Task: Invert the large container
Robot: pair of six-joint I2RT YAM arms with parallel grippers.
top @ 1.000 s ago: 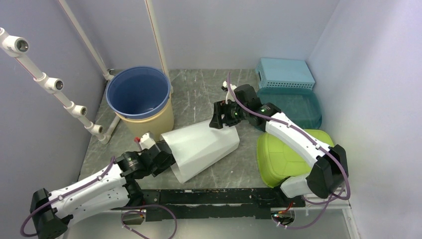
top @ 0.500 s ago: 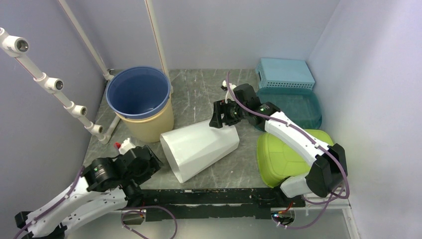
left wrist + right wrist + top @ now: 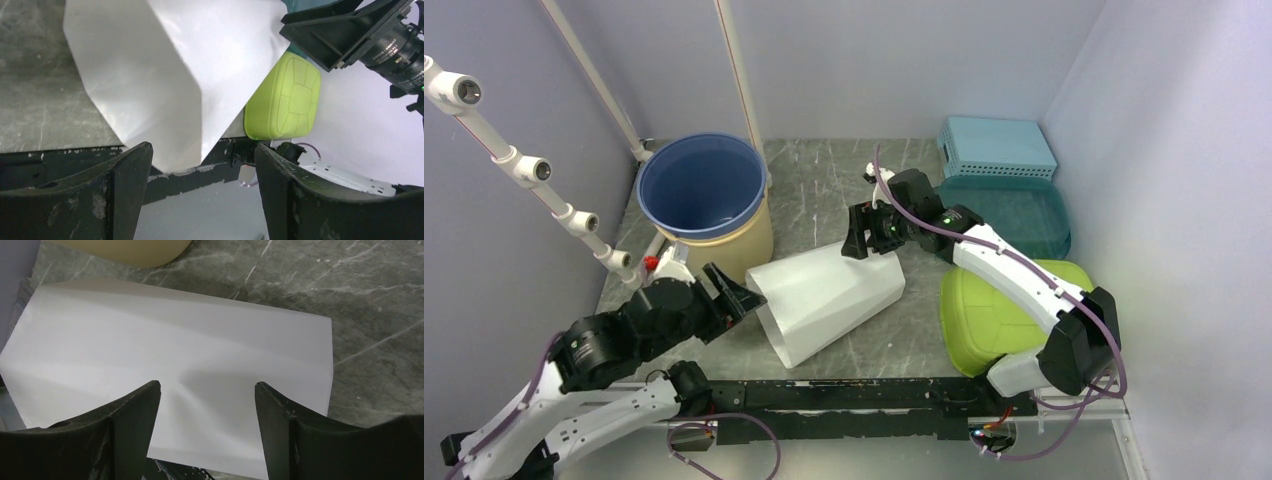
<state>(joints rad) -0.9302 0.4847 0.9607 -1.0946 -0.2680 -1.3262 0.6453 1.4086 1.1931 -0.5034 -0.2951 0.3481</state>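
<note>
The white, faceted container (image 3: 829,298) lies on its side on the desk (image 3: 824,180), with its wider end toward my left tool (image 3: 736,290), which is released just beside it. My right tool (image 3: 871,236) hangs spread wide over the narrow end, perhaps touching it.

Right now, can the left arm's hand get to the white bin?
Probably yes. The left hand is open and points at the wide end of the white bin, which lies on its side. Nothing sits between them. The right hand is over the bin's other end, out of the way.
</note>
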